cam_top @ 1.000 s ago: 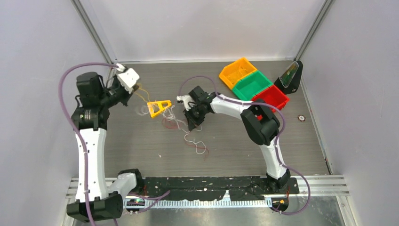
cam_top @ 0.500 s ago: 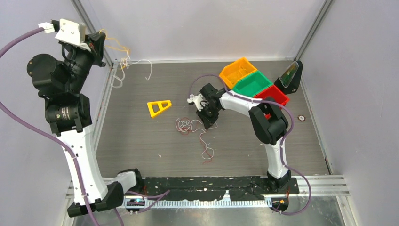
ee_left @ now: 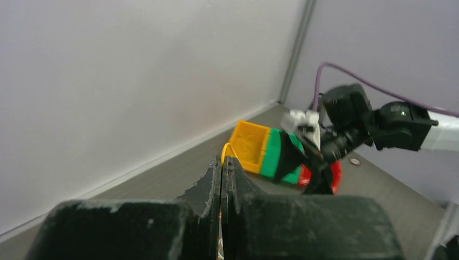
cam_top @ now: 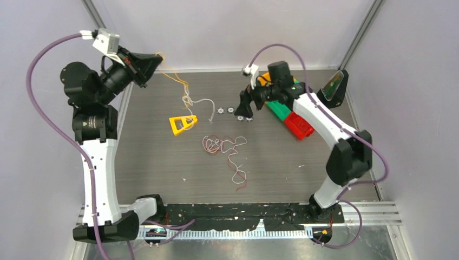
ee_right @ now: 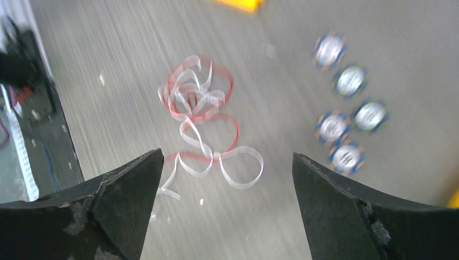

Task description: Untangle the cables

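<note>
the cables lie in two lots. a red and white tangle (cam_top: 219,144) rests loose on the worktop (cam_top: 162,168) near its middle, several loops overlapping at the far end and a twisted tail running toward the near edge. a yellow-orange strand (cam_top: 172,77) hangs from the raised left claw (cam_top: 157,57) and meets a white strand (cam_top: 201,102) in a small knot in mid-air, just beyond a yellow triangular piece (cam_top: 182,123). the left claw is pressed together on a loop of the yellow-orange strand; its wrist view shows the loop poking out between the closed tips. the right claw (cam_top: 244,109) is spread wide and holds nothing, hovering over a scatter of small round discs (cam_top: 225,110), with the red and white tangle below it in its own view. coloured bins (cam_top: 298,125) sit under the right arm. judgement: these wires are very light, limp and thin, so they will drag and snag rather than push, and a thin wire may slip from a loose pinch. the best hold appears to be a free end or an outer loop, clear of the crossings, pulled gently so knots do not tighten.
</note>
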Tool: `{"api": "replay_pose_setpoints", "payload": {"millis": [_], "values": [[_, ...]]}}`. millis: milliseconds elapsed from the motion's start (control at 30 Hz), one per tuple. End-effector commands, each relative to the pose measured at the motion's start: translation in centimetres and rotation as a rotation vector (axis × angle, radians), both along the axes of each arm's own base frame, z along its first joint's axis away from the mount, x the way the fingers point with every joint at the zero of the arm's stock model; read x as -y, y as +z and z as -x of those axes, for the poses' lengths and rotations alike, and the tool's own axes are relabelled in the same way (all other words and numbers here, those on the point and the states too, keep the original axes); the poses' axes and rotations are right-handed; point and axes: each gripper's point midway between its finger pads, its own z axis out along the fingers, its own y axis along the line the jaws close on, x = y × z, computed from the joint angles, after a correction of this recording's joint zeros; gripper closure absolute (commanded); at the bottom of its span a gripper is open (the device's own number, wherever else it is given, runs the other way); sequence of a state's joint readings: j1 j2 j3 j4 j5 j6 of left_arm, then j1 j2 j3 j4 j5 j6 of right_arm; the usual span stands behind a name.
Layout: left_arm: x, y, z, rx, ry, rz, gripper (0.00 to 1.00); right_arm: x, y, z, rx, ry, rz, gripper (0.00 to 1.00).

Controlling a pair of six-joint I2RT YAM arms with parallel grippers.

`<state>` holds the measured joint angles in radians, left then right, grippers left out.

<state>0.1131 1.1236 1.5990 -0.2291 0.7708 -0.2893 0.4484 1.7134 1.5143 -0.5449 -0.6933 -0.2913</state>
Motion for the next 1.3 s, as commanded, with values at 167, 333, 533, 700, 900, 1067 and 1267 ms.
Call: {"api": "replay_pose_setpoints", "payload": {"millis": [167, 333, 533, 700, 900, 1067, 1267], "values": [[8.7, -0.3, 5.3, 0.001, -0.404, 0.01, 1.0, -6.7, 16.0, 6.2, 0.203, 0.268, -0.482, 0.01], [10.5, 1.1, 5.8, 0.007, -0.493, 0.039, 1.0, -10.4, 15.3, 6.1, 0.234, 0.285, -0.514, 0.0], [10.7, 3.2, 5.3, 0.032, -0.505, 0.057, 1.0, -13.2, 13.0, 3.0, 0.265, 0.192, -0.539, 0.31], [9.0, 6.2, 4.6, 0.11, -0.434, 0.064, 1.0, -11.9, 8.3, 2.5, 0.233, 0.165, -0.451, 0.7], [6.0, 10.1, 4.0, 0.216, -0.316, 0.061, 1.0, -9.2, 2.2, 3.6, 0.156, 0.152, -0.336, 0.83], [3.4, 11.2, 2.8, 0.258, -0.196, 0.07, 1.0, -6.9, 0.2, 2.9, 0.113, 0.108, -0.284, 0.9], [-2.9, 12.3, -0.2, 0.287, 0.095, 0.148, 1.0, -4.5, -1.9, 2.7, 0.053, 0.087, -0.204, 0.89]]}}
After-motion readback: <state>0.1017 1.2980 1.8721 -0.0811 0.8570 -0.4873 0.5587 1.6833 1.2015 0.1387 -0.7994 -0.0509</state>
